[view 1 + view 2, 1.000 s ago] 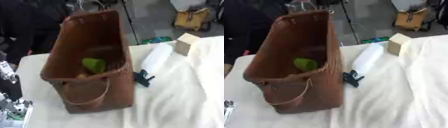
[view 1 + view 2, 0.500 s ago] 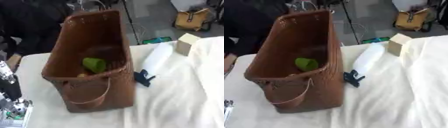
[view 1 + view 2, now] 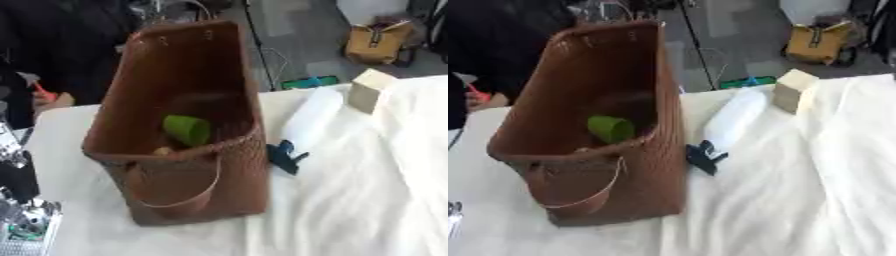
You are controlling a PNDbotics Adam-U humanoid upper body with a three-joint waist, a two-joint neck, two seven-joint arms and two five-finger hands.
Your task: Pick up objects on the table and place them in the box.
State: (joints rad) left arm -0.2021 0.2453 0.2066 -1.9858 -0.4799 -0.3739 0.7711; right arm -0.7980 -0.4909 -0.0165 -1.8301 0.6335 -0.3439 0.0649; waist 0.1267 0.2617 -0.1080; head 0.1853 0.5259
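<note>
A tall brown woven basket (image 3: 188, 125) stands on the white cloth-covered table (image 3: 350, 210), its long axis running away from the robot, its high far wall leaning back and its low near rim bearing a thin loop handle (image 3: 179, 192) that hangs down the front; inside it a green cup (image 3: 186, 129) lies on its side, its open mouth turned toward the right, with a small tan object (image 3: 164, 151) just beside it at the near rim. Just right of the basket's foot the dark blue trigger head of a spray bottle lies on the cloth, near the basket without clearly touching it; behind it the bottle's white body lies flat, its long axis slanting from the trigger head up and to the right toward a pale wooden block (image 3: 372, 91) that stands near its far end. The robot's left hand (image 3: 19, 185) shows only as dark and silver parts at the lower left edge of the left eye view; whether its fingers are open or curled cannot be told, and nothing is seen in it; the right hand shows in neither view. Against the picture of half a second ago, basket, cup, spray bottle and block lie in the same places relative to one another.
</note>
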